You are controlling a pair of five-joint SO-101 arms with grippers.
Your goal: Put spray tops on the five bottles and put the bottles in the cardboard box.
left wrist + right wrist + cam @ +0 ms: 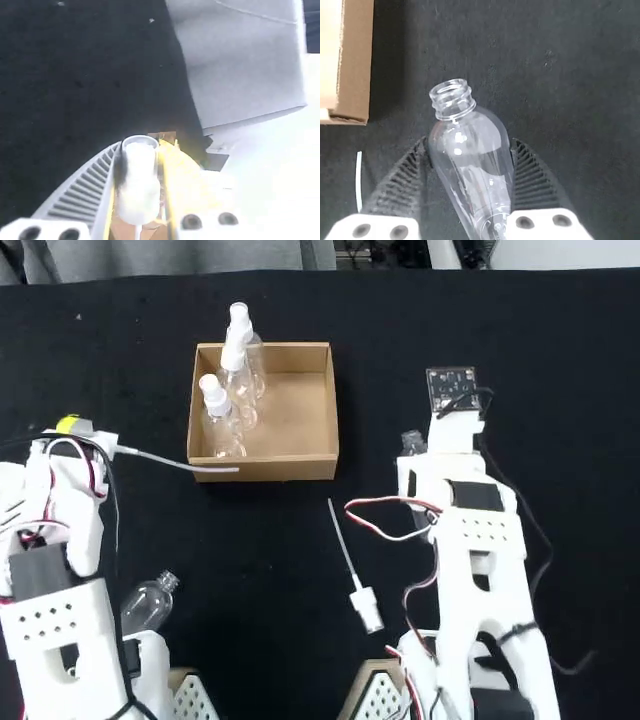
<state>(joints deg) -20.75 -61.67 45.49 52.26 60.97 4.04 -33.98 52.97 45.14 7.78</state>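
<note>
The left jaws clamp a spray top (136, 182), its tube (180, 462) pointing 3 o'clock across the bench (560, 360) toward the uncapped bottle (470, 170) held in the right jaws, neck toward 12 o'clock.

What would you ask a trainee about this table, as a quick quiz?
1. How many bottles are in the cardboard box?
2. True or false: the right gripper is empty.
3. What does the left gripper hold? A: a spray top. B: a cup. C: nothing.

Key: 1, three. 2, false: it grips a bottle whose neck is open. 3, A.
</note>
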